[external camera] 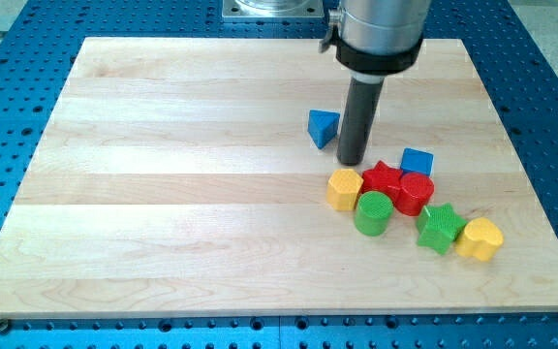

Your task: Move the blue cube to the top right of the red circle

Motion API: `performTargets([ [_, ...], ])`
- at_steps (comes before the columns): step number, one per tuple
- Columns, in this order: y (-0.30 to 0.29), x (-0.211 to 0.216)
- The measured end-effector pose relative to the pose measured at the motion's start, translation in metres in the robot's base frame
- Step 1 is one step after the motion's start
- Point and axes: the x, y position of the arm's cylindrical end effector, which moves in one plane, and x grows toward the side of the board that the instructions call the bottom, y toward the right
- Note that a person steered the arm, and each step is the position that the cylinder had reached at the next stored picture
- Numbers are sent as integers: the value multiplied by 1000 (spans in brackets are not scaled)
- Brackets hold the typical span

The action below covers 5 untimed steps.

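The blue cube (417, 161) lies right of the board's centre, touching the top edge of the red circle (416, 193), slightly toward its upper right. My tip (351, 161) rests on the board left of the blue cube, just above the yellow hexagon (344, 188) and the red star (382, 180). A blue triangle (323, 127) lies just left of the rod.
A green circle (373, 213) sits below the red star. A green star (440, 228) and a yellow heart (480, 238) lie to the lower right of the red circle. The wooden board (163, 194) sits on a blue perforated table.
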Motion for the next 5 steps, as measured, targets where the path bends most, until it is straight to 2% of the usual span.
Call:
performTargets([
  [1, 49, -1],
  [3, 43, 57],
  [4, 43, 37],
  [5, 43, -2],
])
